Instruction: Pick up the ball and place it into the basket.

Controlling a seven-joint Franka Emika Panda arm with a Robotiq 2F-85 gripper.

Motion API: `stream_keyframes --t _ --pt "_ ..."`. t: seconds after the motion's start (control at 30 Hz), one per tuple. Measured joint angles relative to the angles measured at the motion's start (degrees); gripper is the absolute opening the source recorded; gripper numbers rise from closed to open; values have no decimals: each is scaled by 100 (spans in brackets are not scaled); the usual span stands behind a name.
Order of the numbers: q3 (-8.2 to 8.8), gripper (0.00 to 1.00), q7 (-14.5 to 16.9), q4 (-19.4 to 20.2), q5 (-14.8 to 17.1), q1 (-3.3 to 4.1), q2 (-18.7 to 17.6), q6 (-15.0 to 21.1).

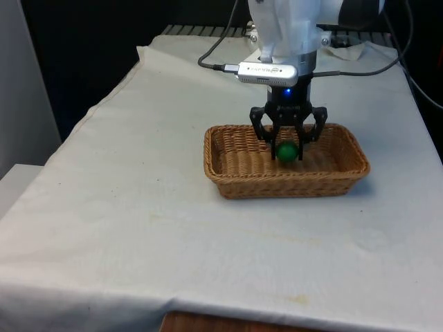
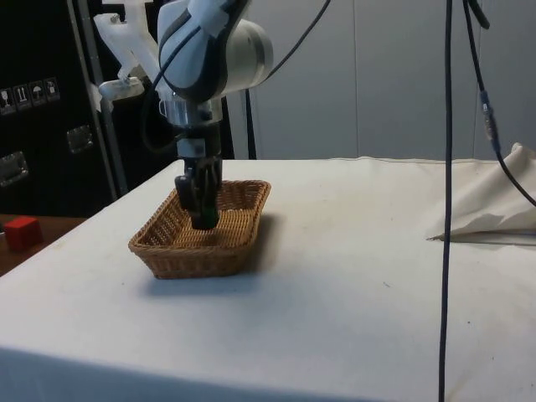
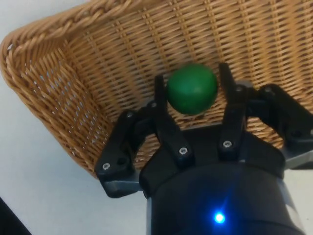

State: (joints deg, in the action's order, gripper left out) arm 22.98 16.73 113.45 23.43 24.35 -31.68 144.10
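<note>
A small green ball (image 1: 287,152) sits between the fingers of my black gripper (image 1: 286,149), which is shut on it. The gripper hangs straight down inside a woven wicker basket (image 1: 277,185), roughly over its middle. From the wrist, the ball (image 3: 191,89) is pinched at the fingertips just above the basket's woven floor (image 3: 98,73). In the side view the gripper (image 2: 203,219) reaches below the rim of the basket (image 2: 193,255), and only a sliver of green shows at its tips.
The basket stands on the white cloth at the table's centre right in the front view. A crumpled fold of cloth (image 2: 494,205) lies at the far right of the side view, with a dark cable (image 2: 446,209) hanging in front. A red block (image 2: 23,233) sits off the table.
</note>
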Motion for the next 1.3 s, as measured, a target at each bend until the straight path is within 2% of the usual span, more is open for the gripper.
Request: stream_keyframes --t 0.03,0.07,0.2,0.23,0.27,0.3,0.6,0.77,0.97,1.3 --pt "0 23 0 0 0 0 0 0" --pt "0 40 0 0 0 0 0 0" --pt "0 74 0 -6 0 0 0 0" --pt "0 74 0 -6 0 0 0 0" --pt "0 84 0 -6 0 0 0 0" --pt "0 99 0 -6 0 0 0 0" --pt "6 100 0 -11 0 0 11 0" --pt "34 100 0 40 -52 17 189 -115" --pt "52 100 -92 430 -321 40 751 -178" --pt "52 100 -201 911 -728 52 1427 -246"
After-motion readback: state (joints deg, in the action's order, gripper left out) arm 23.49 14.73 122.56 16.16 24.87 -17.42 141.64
